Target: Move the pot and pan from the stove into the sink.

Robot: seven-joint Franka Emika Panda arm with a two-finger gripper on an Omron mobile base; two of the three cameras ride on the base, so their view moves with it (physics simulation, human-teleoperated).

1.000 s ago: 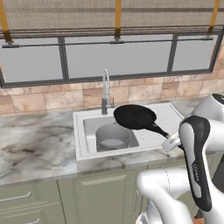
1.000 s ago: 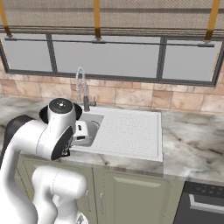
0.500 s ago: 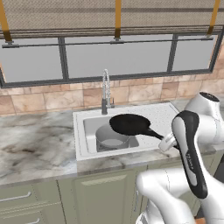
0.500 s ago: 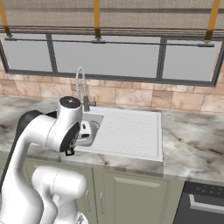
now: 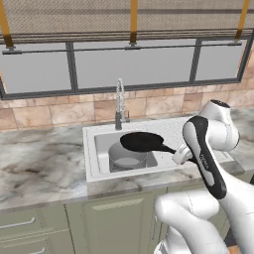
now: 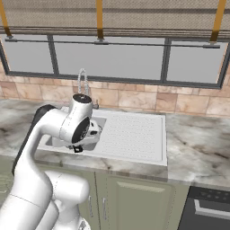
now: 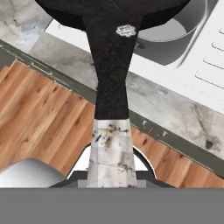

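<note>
The black pan [image 5: 141, 142] hangs level over the sink [image 5: 91, 151] basin, just above the grey metal pot [image 5: 127, 158] that stands inside it. My gripper [image 5: 179, 157] is shut on the far end of the pan's long handle [image 5: 164, 148], over the sink's right side. In the hand view the handle [image 7: 111, 65] runs straight up from the bottom to the pan's underside [image 7: 109, 11], and the pot's wall [image 7: 173, 37] shows beyond at upper right. My own arm hides the basin in the right base view; the white drainboard [image 6: 132, 134] shows beside it.
A coiled chrome faucet [image 5: 119, 103] rises at the sink's back, under a tiled wall and windows. Marble counter [image 5: 39, 166] runs to both sides. A dark appliance front [image 6: 209, 206] sits at lower right. Below the counter edge is wooden floor [image 7: 39, 113].
The pan has come down and slightly left, from above the sink's right part to low over the pot. The arm's elbow has swung outward. The pot has not moved.
</note>
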